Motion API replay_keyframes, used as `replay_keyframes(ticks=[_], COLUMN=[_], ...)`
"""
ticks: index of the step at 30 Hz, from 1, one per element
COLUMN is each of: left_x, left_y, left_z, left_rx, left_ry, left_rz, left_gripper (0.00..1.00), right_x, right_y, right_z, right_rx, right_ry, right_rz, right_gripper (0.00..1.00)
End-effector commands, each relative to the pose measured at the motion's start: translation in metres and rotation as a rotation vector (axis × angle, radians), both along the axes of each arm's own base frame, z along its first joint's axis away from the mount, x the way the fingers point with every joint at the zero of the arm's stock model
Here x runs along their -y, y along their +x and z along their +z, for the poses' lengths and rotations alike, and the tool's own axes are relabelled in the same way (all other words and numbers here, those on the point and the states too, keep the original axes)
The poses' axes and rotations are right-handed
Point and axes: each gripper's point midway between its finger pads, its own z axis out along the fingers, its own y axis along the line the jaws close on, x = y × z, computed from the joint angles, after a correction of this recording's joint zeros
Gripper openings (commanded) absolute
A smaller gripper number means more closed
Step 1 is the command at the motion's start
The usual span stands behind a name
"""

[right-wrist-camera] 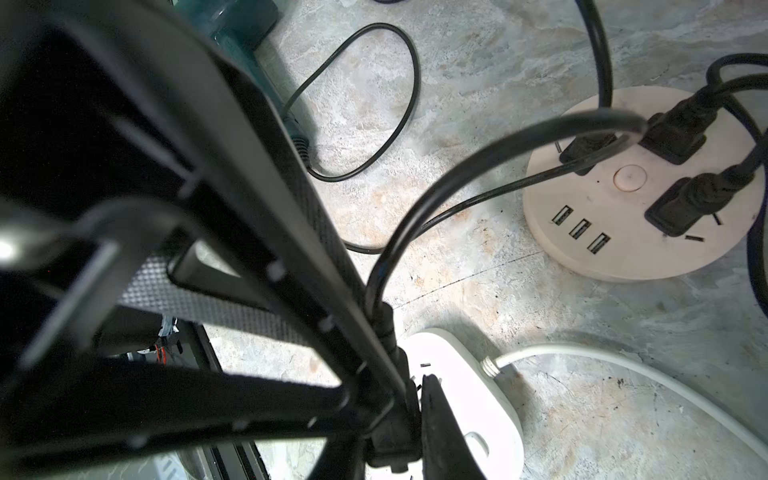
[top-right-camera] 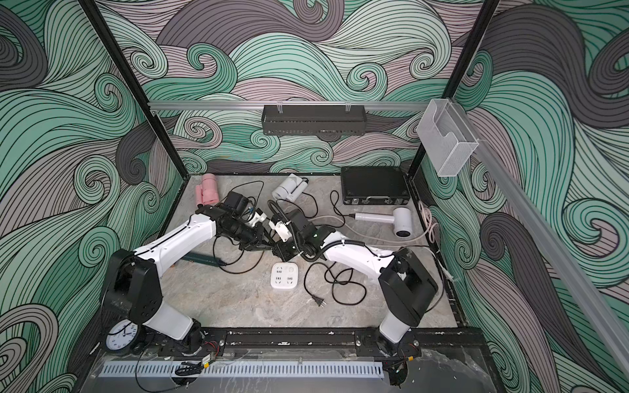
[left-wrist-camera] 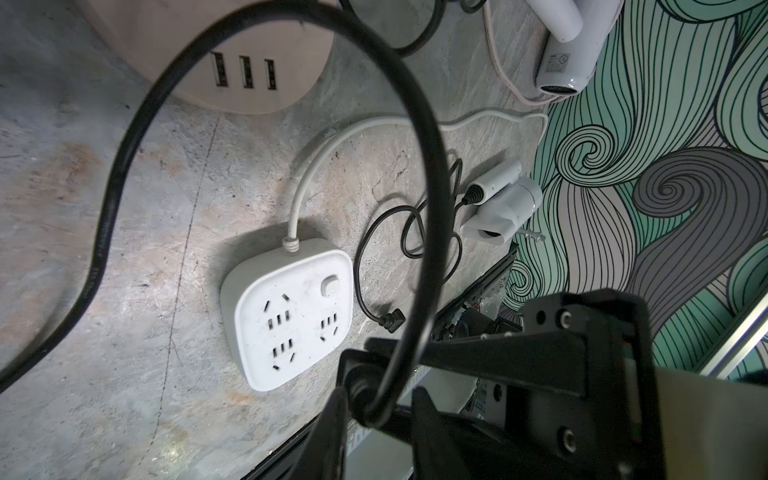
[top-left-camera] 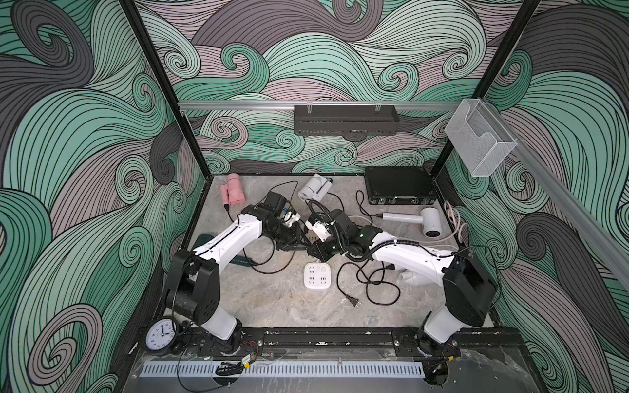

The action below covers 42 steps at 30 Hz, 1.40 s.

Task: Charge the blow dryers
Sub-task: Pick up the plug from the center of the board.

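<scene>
In both top views the 2 arms meet in the middle of the table, right over the square white block (top-left-camera: pixel 317 276). The left gripper (top-left-camera: pixel 299 244) and the right gripper (top-left-camera: pixel 315 250) almost touch, I think so both can work on 1 cord. The pink dryer (top-left-camera: pixel 233 192) lies at the back left. The white dryers lie at the back (top-left-camera: pixel 315 190), by the right wall (top-left-camera: pixel 429 221) and under the right arm (top-left-camera: pixel 412 277). The dark green dryer (top-right-camera: pixel 200 259) lies partly under the left arm. A loose plug (top-left-camera: pixel 354 301) lies near the block, not in yet.

In the left wrist view a black cord (left-wrist-camera: pixel 432 187) loops down between the left gripper's jaws. They stand narrow, but I cannot tell if they squeeze it. All the block's holes are free.

In the right wrist view the right gripper is closed on the cord's plug (right-wrist-camera: pixel 390 440) itself. The plug hangs over the block, I think to be pushed in. 3 plugs sit in the round peach hub (right-wrist-camera: pixel 602 257), so I think 2 are left.
</scene>
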Motion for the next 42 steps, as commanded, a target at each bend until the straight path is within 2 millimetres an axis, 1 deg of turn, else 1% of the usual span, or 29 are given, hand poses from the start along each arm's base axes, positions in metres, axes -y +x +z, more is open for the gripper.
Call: replay_keyframes(ticks=[1, 7, 9, 10, 14, 17, 18, 20, 25, 29, 32, 34, 36, 38, 41, 42], left_x=[0.007, 0.01, 0.01, 0.01, 0.01, 0.009, 0.009, 0.009, 0.01, 0.014, 0.016, 0.016, 0.016, 0.014, 0.002, 0.0], left_y=[-0.001, -0.002, -0.003, -0.003, -0.003, -0.003, -0.003, -0.003, 0.0, 0.001, 0.0, -0.001, 0.0, 0.001, 0.005, 0.007], left_z=[0.003, -0.005, -0.005, -0.005, -0.005, -0.007, -0.008, -0.009, -0.008, -0.007, -0.007, -0.005, -0.002, -0.001, -0.009, -0.012], left_rx=[-0.006, -0.027, -0.027, -0.027, -0.03, -0.031, -0.033, -0.034, -0.029, -0.031, -0.038, -0.037, -0.026, -0.015, 0.005, 0.014], left_ry=[-0.013, -0.009, -0.009, -0.009, -0.007, -0.004, -0.004, 0.0, -0.003, -0.021, -0.038, -0.042, -0.046, -0.032, 0.064, 0.086], left_rz=[-0.026, -0.033, -0.034, -0.033, -0.031, -0.03, -0.031, -0.034, -0.031, -0.035, -0.043, -0.049, -0.047, -0.043, -0.02, -0.014], left_gripper=[0.25, 0.19, 0.07, 0.05, 0.05, 0.05, 0.07, 0.14, 0.16, 0.15, 0.06, 0.04, 0.01, 0.0, 0.0, 0.0], right_x=[-0.006, -0.011, -0.012, -0.011, -0.011, -0.013, -0.012, -0.012, -0.012, -0.012, -0.012, -0.011, -0.011, -0.01, -0.001, 0.004], right_y=[0.006, 0.006, 0.006, 0.007, 0.005, 0.002, 0.002, 0.002, 0.002, 0.001, 0.001, 0.001, 0.001, 0.0, 0.002, 0.003], right_z=[0.011, 0.012, 0.012, 0.01, 0.009, 0.012, 0.014, 0.013, 0.011, 0.011, 0.012, 0.009, 0.008, 0.009, 0.023, 0.027], right_rx=[0.053, 0.066, 0.065, 0.066, 0.066, 0.071, 0.072, 0.075, 0.072, 0.077, 0.086, 0.084, 0.078, 0.081, 0.102, 0.106], right_ry=[0.017, 0.022, 0.021, 0.017, 0.015, 0.024, 0.028, 0.026, 0.018, 0.021, 0.016, 0.006, -0.001, -0.001, 0.004, 0.005], right_rz=[0.001, 0.011, 0.013, 0.012, 0.021, 0.036, 0.035, 0.036, 0.041, 0.044, 0.045, 0.044, 0.044, 0.044, 0.032, 0.028], right_gripper=[0.01, 0.01, 0.01, 0.01, 0.01, 0.01, 0.02, 0.02, 0.01, 0.01, 0.02, 0.03, 0.09, 0.2, 0.35, 0.38])
